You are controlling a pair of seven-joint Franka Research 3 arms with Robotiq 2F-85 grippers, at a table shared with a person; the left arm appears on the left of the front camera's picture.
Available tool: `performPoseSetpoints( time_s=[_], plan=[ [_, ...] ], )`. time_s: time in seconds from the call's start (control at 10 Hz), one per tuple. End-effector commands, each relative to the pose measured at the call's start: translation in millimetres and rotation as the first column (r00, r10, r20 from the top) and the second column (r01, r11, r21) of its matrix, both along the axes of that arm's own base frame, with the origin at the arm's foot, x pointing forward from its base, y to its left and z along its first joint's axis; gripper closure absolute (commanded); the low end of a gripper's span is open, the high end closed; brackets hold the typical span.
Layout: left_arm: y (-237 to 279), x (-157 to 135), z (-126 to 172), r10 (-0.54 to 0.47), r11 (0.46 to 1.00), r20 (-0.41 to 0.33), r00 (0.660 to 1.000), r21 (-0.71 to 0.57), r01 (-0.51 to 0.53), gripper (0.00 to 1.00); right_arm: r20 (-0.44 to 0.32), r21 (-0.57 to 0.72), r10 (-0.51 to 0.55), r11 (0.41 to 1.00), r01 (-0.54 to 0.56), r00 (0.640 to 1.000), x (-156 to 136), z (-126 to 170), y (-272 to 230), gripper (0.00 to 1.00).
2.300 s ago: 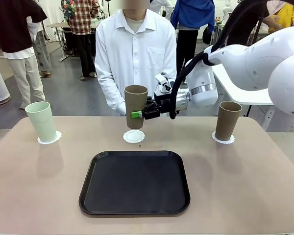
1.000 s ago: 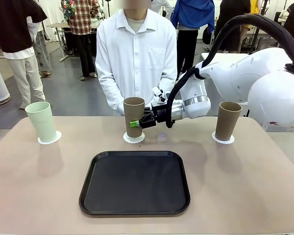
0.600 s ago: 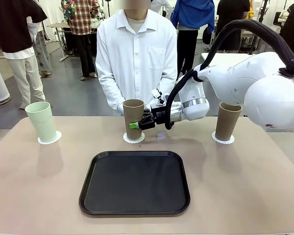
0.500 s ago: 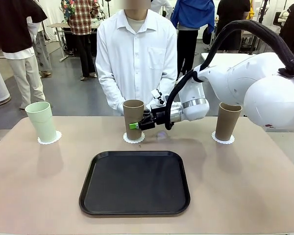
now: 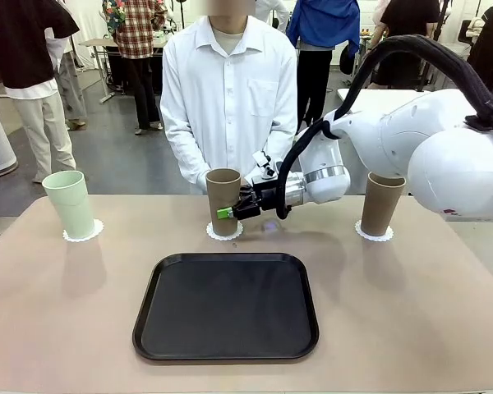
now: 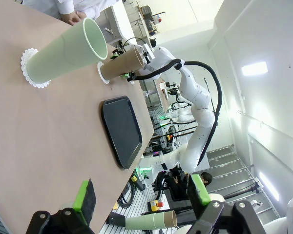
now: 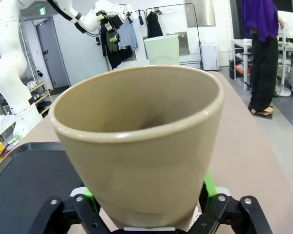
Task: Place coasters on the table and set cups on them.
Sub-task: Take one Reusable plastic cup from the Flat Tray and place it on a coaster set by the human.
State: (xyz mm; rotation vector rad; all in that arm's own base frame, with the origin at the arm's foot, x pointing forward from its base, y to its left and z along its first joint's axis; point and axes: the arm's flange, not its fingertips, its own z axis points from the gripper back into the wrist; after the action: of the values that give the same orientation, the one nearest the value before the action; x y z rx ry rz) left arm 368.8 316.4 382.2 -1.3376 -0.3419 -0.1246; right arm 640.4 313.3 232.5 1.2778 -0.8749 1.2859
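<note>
**Three cups on three coasters; right gripper at the middle cup**

Front view. Beige table [image 5: 57, 312] with a black tray [image 5: 226, 308] in the near middle. Along the far side stand three cups, each upright on a lacy white coaster: mint green cup [image 5: 69, 203] on the left coaster [image 5: 83, 231]; middle tan cup [image 5: 223, 199] on the middle coaster [image 5: 225, 231]; right tan cup [image 5: 381, 202] on the right coaster [image 5: 374, 232]. The right arm reaches in from the right across the middle; the right gripper [image 5: 230, 211] lies level at the middle cup's lower half, a green pad showing against the cup's front. A person in a white shirt [image 5: 228, 90] stands just behind the middle cup.

Left wrist view. Picture rolled sideways. The left gripper [image 6: 141, 197] hangs above the table edge, its two green-padded fingers [image 6: 84, 197] spread well apart with nothing between them. Farther off: the mint cup on its coaster, the middle tan cup with the right gripper at it, and the tray.

Right wrist view. The tan cup stands large between the right gripper's fingers, green pads [image 7: 208, 185] on either side of its base. Whether the pads press the wall or stand just off it, I cannot tell. The coaster's edge shows beneath; the tray lies to the left, the mint cup far behind.
</note>
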Motion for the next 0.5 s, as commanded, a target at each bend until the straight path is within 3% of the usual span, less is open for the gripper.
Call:
performPoseSetpoints(
  time_s=[0.0,0.4],
  plan=[
    [-0.2,-1.6,3.1,0.004,1.000,-0.002,1.000,0.002,-0.004,0.00,-0.028,-0.044,0.027,0.999,-0.028,0.999,6.1,0.4,3.3,0.00],
    [-0.2,-1.6,3.1,0.004,1.000,-0.002,1.000,0.002,-0.004,0.00,-0.032,-0.066,0.031,0.997,-0.033,0.999,4.4,0.3,2.3,0.00]
  ],
)
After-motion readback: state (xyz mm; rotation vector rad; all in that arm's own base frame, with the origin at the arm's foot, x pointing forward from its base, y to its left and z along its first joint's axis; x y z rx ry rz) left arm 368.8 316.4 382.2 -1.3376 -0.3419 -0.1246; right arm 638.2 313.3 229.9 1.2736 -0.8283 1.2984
